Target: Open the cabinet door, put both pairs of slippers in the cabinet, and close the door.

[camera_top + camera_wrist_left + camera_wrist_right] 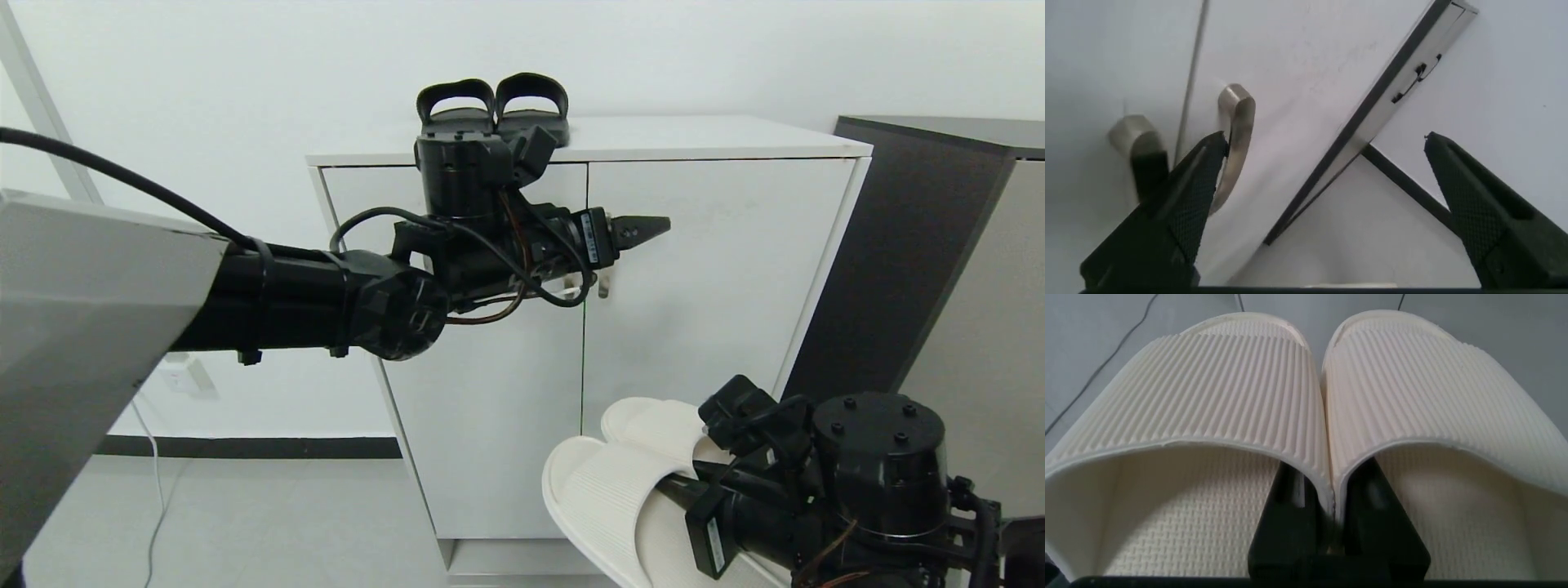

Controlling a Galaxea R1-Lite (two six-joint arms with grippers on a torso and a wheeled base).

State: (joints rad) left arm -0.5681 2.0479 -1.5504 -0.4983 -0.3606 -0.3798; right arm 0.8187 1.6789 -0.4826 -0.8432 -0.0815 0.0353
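white slippers (pixel 620 482) hang low right, straps pinched in the right gripper's (pixel 1331 514) closed jaws; black slippers (pixel 492 106) sit atop the shut cabinet (pixel 718 286). left gripper (pixel 1323 188) gapes empty beside the handle (pixel 1237 131), likely to pull it.

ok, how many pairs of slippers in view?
2. A black pair sits on top of the cabinet; a white pair is held in the right gripper, low in front of the cabinet. The cabinet's inside is hidden.

Head view faces the cabinet (pixel 718 269) from mid-range; wrist views sit close — left at its handle (pixel 1239 135), right on the cream slippers (pixel 1233 392) (head view shares both, centre and lower right).
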